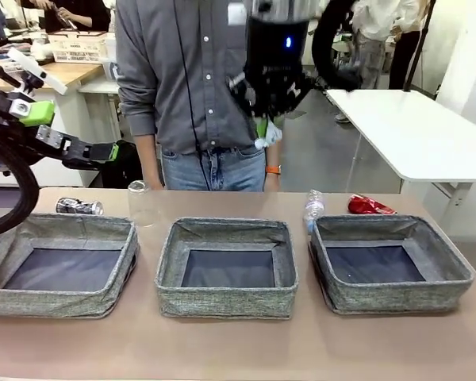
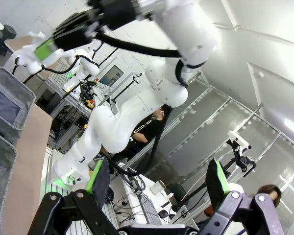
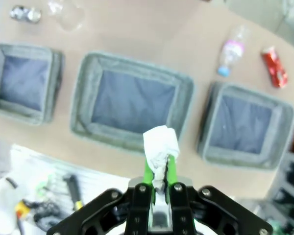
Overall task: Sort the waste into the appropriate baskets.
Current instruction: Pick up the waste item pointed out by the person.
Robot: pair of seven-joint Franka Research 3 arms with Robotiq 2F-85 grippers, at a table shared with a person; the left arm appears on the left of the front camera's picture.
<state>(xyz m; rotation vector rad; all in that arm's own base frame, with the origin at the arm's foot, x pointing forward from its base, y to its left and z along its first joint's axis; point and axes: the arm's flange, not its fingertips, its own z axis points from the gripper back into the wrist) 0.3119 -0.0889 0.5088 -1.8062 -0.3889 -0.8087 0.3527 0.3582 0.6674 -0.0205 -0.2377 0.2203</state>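
- Table (image 1: 238, 349), pale brown, spans the front view from left to right and carries all three baskets in a row along its near half.
- Person (image 1: 190, 79) in a grey shirt and jeans stands at the far edge, behind the middle basket.
- Left basket (image 1: 63, 305), middle basket (image 1: 226, 302) and right basket (image 1: 397, 298) are grey woven bins with dark bottoms, and nothing lies in any of them.
- Right gripper (image 3: 159, 166) hangs high above the table, in front of the person's waist, looking down on the middle basket; its jaws are clenched on the crumpled white tissue.
- Left gripper (image 2: 157, 176) is held up at the far left, off the table's edge, with its green-padded jaws spread wide and nothing between them.
- Clear water bottle (image 1: 313, 208) lies on its side just beyond the far left corner of the right basket.
- Clear plastic cup (image 1: 140, 202) stands upside down beyond the left basket's far right corner.
- Dark drink can (image 1: 79, 206) lies on its side behind the left basket, left of the cup.
- Crushed red can (image 1: 369, 206) lies behind the right basket, right of the bottle.
- Crumpled white tissue (image 3: 160, 144) sticks out past the right gripper's fingertips.
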